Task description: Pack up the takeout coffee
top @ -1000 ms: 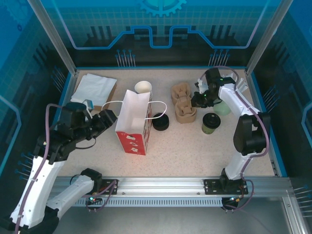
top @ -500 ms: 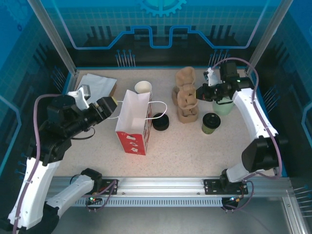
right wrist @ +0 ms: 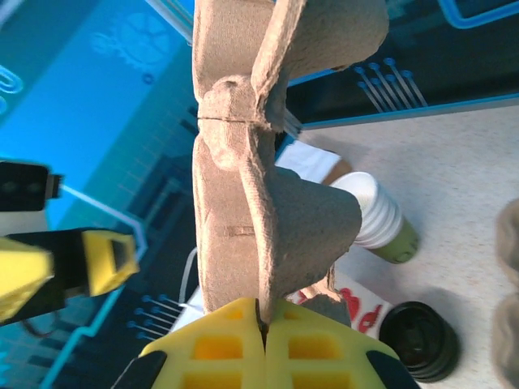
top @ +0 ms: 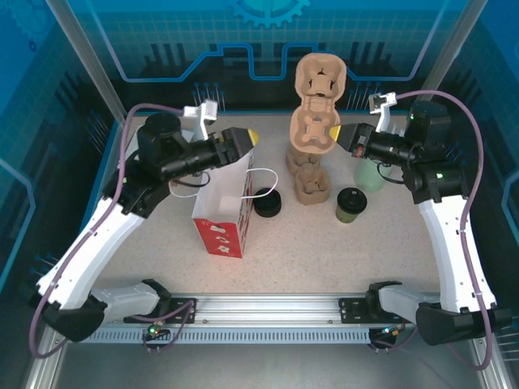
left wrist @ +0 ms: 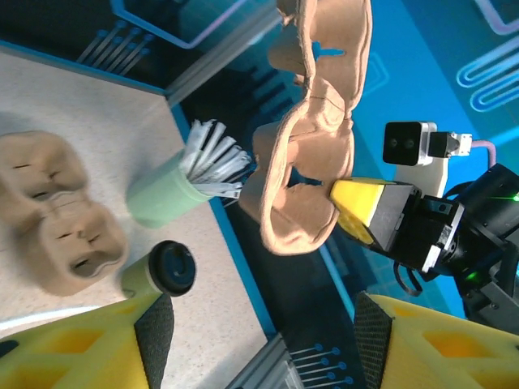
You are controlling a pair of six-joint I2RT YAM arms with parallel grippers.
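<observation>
The packing is at an early stage, I judge. The takeout coffee (top: 351,204), a small dark green paper cup with a round black plastic lid, stands upright on the speckled worktop (top: 324,251). It is just beside the stack of brown pulp cup carriers (top: 308,182) and near the pale green tumbler (top: 369,174). It is well apart from the white paper gift bag with a red base (top: 220,211), and no gripper touches it.

The right gripper (top: 347,138) is clamped on the edge of 1 brown pulp cup carrier (top: 319,97) and holds it on end in the air, above the stack. The left gripper (top: 246,139) hovers over the mouth of the bag, its jaws apart with nothing between them.

What is left seems to be almost everything: the coffee is not yet in a carrier and not yet in the bag.

About the containers:
- **Carriers:** the wells of the lifted carrier are empty, and so are those on top of the stack.
- **Tumbler:** it holds white-wrapped sticks.
- **Other cups:** a stack of white and green cups (right wrist: 381,219) without lids stands behind the bag. The inside of the top one is white, but I cannot tell if it holds something.
- **Loose lids:** a stack of black lids (top: 267,203) lies on the worktop just beside the bag.
- **Bag:** the left arm covers part of the mouth, so I cannot tell what is inside.
</observation>
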